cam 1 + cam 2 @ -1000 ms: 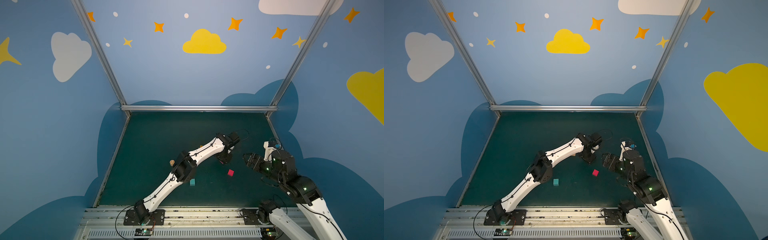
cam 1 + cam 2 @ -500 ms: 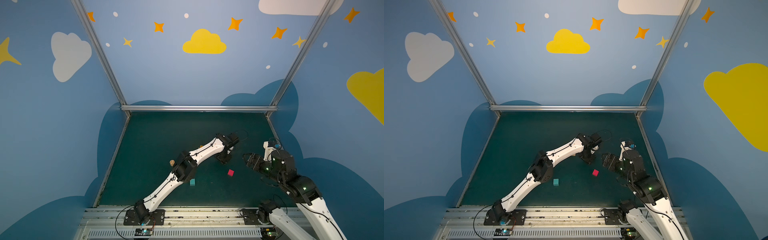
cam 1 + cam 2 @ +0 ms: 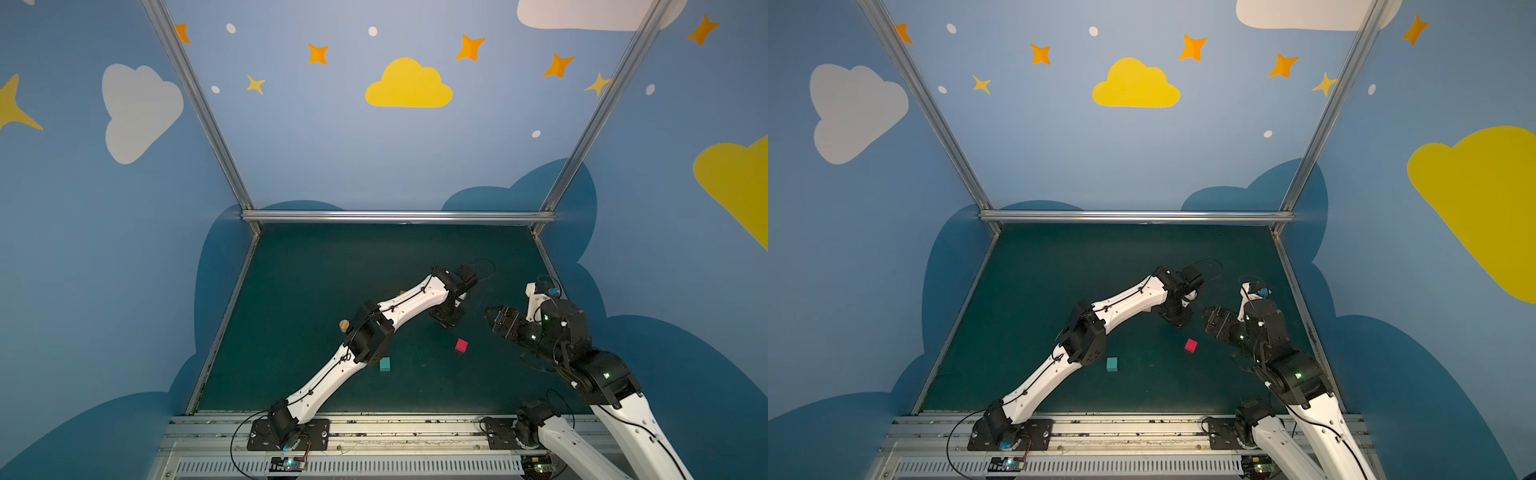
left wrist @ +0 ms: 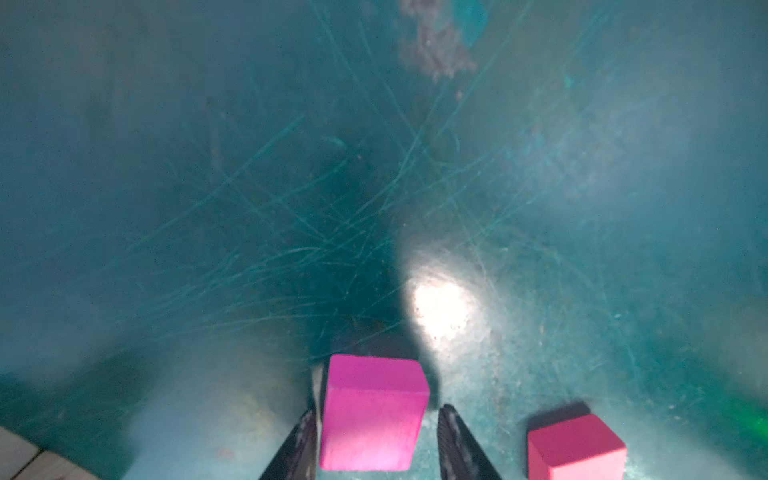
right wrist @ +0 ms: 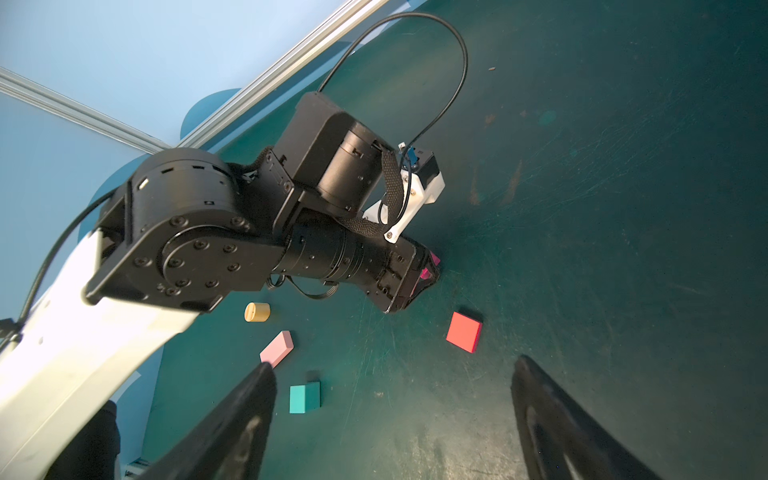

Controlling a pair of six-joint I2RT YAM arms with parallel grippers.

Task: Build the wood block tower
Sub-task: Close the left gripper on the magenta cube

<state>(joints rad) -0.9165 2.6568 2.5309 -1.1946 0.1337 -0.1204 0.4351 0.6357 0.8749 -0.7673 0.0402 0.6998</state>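
Place: a robot test cell, a lab rig dressed as a nursery sky.
Walls: blue panels (image 3: 374, 166) with painted clouds and stars, standing beyond the left gripper (image 3: 446, 319) and right gripper (image 5: 392, 363) and to either side of them.
Frame: aluminium rails (image 3: 395, 216) at the panel joints.
Floor: scratched green mat (image 3: 332, 257) beneath both grippers.
Mounting: slotted metal base (image 3: 415, 430) behind the grippers, with the left arm (image 3: 324, 386) and right arm (image 3: 623, 424) bolted to it.
Electronics: lit circuit board (image 3: 286, 463) by the left arm's foot.

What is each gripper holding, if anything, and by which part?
Nothing is held. The left gripper flanks two opposite sides of the magenta wooden cube, a gap at one side; the right gripper is open and empty.
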